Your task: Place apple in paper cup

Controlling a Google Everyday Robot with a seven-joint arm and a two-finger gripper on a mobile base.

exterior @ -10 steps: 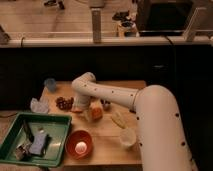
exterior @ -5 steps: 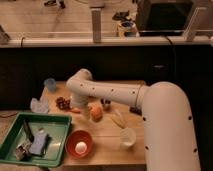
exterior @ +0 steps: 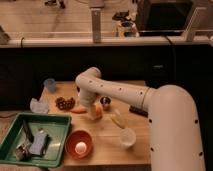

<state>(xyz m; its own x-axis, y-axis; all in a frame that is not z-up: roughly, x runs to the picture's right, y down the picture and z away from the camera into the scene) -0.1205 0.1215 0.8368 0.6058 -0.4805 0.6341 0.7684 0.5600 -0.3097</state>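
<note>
The apple (exterior: 98, 113), small and orange-red, sits on the wooden table (exterior: 105, 150) between the carrot and a pale yellowish item. My gripper (exterior: 93, 106) hangs from the bent white arm (exterior: 120, 92) and stands open right over the apple's upper left side, largely covering it. The apple rests on the table. The paper cup (exterior: 128, 137), white and upright, stands near the front edge, down and to the right of the apple, apart from the gripper.
An orange carrot (exterior: 78, 110) and dark grapes (exterior: 64, 103) lie left of the apple. A small metal cup (exterior: 105, 101) stands just behind it. A red bowl (exterior: 80, 144), a green tray (exterior: 55, 127) and a blue cup (exterior: 50, 84) occupy the left side.
The arm's bent joint has shifted slightly sideways above the apple, and the gripper stays low over it. The apple and the paper cup have not moved.
</note>
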